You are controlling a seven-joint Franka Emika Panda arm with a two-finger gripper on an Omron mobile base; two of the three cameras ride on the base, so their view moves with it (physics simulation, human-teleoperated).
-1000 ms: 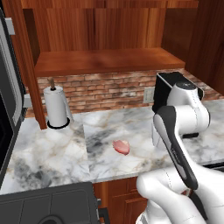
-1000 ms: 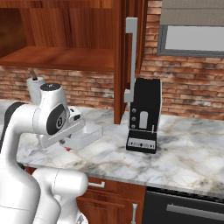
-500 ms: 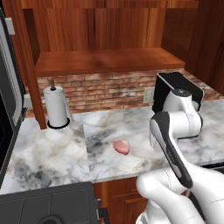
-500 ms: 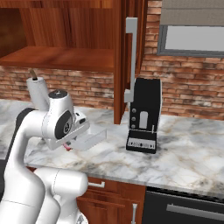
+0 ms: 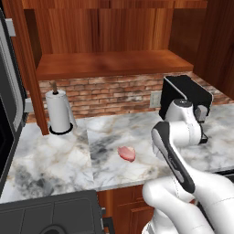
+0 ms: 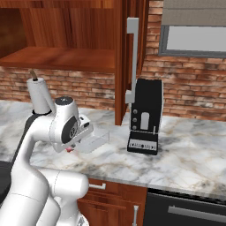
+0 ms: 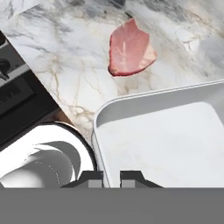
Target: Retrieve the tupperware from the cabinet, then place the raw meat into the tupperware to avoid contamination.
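Since a second ago the arm has been swinging its upper links round and away from the left base camera, and the tupperware it carries has been coming further out toward the coffee machine, while the raw meat has stayed where it was on the counter.

Left base view: the raw meat [image 5: 126, 153] is lying flat on the marble counter [image 5: 55, 160], well apart from the paper-towel roll [image 5: 59, 112] standing by the brick wall. The white arm [image 5: 178, 137] is folding up in front of the black coffee machine [image 5: 183, 93]. Above, the cabinet [image 5: 109, 43] is standing open, its shelf showing bare wood.

Right base view: the tupperware [image 6: 93, 140] is hanging above the counter, sticking out sideways from the arm's wrist toward the coffee machine [image 6: 145, 117] and apart from it. The gripper itself is sitting behind the wrist here, so its jaws cannot be told from this side. A sliver of the raw meat [image 6: 69, 150] is peeking out just under the wrist. The cabinet door [image 6: 130, 57] with its long silver handle [image 6: 131, 62] is standing edge-on behind the container, and the paper-towel roll [image 6: 39, 95] is rising behind the arm.

Hand view: the gripper [image 7: 112, 177] is pinching the near rim of the tupperware [image 7: 166, 140], its two dark tips nearly pressed together on the thin wall. The container's whitish tray is spreading out ahead of the fingers. Beyond its far rim, the raw meat [image 7: 130, 50] is lying on the marble counter [image 7: 65, 65], near the container but not touching it
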